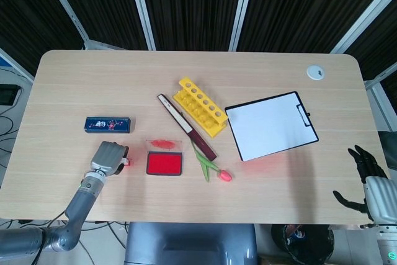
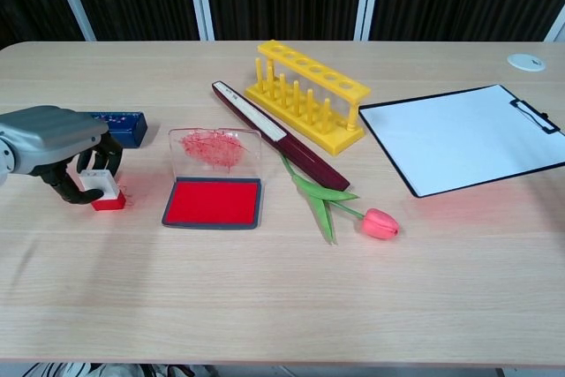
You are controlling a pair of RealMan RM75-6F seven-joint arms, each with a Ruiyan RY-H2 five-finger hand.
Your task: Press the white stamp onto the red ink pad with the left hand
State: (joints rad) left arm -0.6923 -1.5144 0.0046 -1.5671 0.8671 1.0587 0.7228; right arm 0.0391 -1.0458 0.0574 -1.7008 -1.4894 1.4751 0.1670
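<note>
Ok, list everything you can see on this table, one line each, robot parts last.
White plastic stamp with red base: 1, table's left, in left fingers.
Red ink pad: 1, lid open, right of stamp.
Blue rectangular box: 1, behind stamp.
Maroon-and-white pen case: 1, centre.
Yellow plastic tube rack: 1, centre back.
Pink artificial tulip: 1, centre front.
Black-edged clipboard with white sheet: 1, right.
White round disc: 1, far right corner.
Left hand: grey, holds stamp.
Right hand: black, over table's front right corner.

Stamp (image 2: 98,186) just left of ink pad (image 2: 213,201), tulip (image 2: 353,209) to its right.
</note>
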